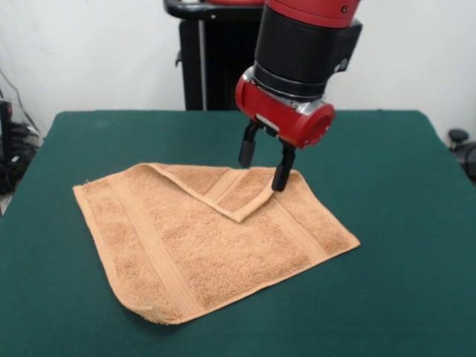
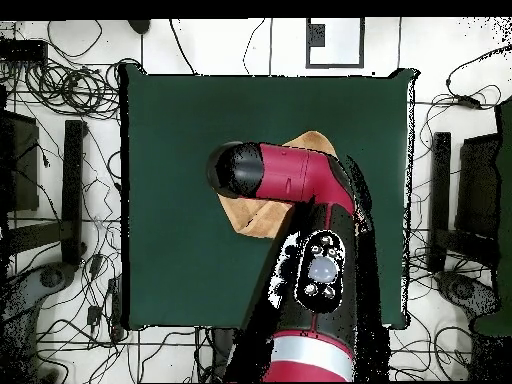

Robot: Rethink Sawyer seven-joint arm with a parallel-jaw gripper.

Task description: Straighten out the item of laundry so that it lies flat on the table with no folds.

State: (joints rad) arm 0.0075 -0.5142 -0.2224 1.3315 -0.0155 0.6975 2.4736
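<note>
The tan-orange towel (image 1: 201,242) lies on the dark green table (image 1: 401,223) in the front view. Its far corner is folded over toward the middle, making a triangular flap (image 1: 223,186). The rest lies mostly flat, with a slight curl at the near corner. My gripper (image 1: 263,165) hangs over the towel's far edge, open, its fingertips well above the cloth. In the overhead view the arm (image 2: 290,180) covers most of the towel (image 2: 255,217), and the gripper is hidden.
The black pedestal (image 1: 212,59) stands behind the table's far edge. Cables and stands (image 2: 70,180) surround the table in the overhead view. Bare green cloth (image 2: 180,120) lies all around the towel.
</note>
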